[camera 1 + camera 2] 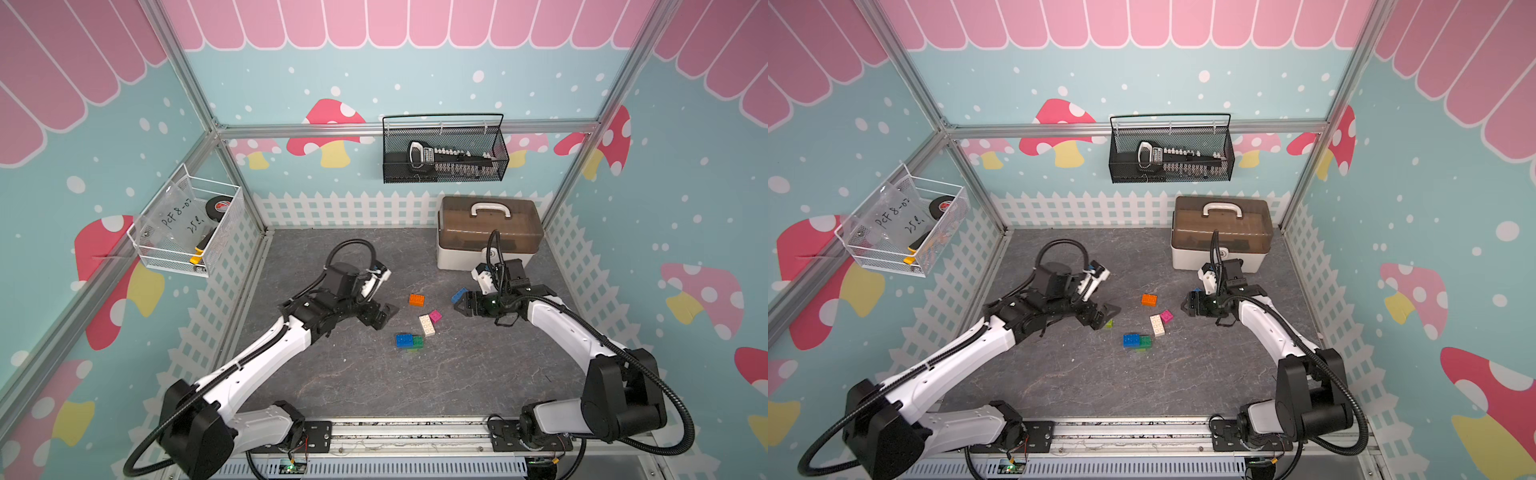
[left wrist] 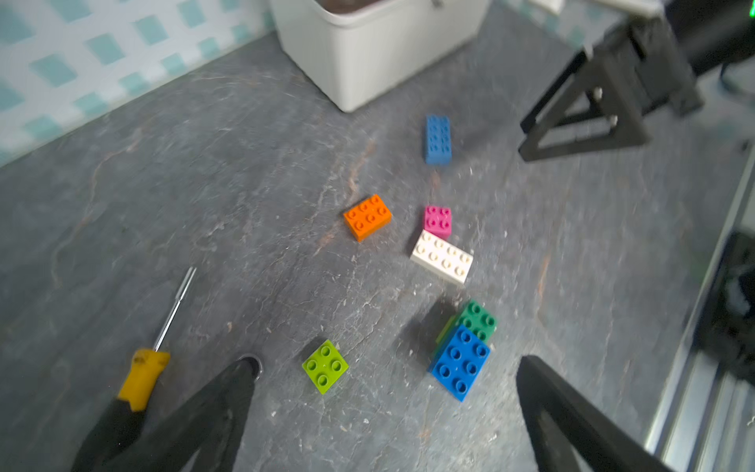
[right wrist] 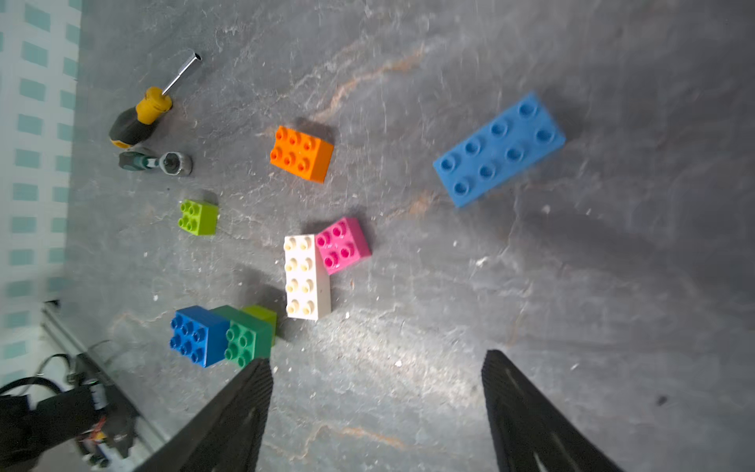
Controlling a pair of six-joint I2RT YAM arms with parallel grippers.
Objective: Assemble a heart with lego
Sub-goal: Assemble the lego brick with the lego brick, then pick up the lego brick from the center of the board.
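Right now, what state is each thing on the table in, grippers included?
left gripper: open, empty.
right gripper: open, empty.
blue-green-lime stack: joined, studs up.
white brick: loose, touching the pink brick.
orange brick: loose, studs up.
long blue brick: loose, studs up.
lime square brick: loose, studs up.
storage box: lid shut.
screwdriver: lying flat.

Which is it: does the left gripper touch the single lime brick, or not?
Apart. The left wrist view shows bare floor between the lime brick and each finger of the open left gripper.
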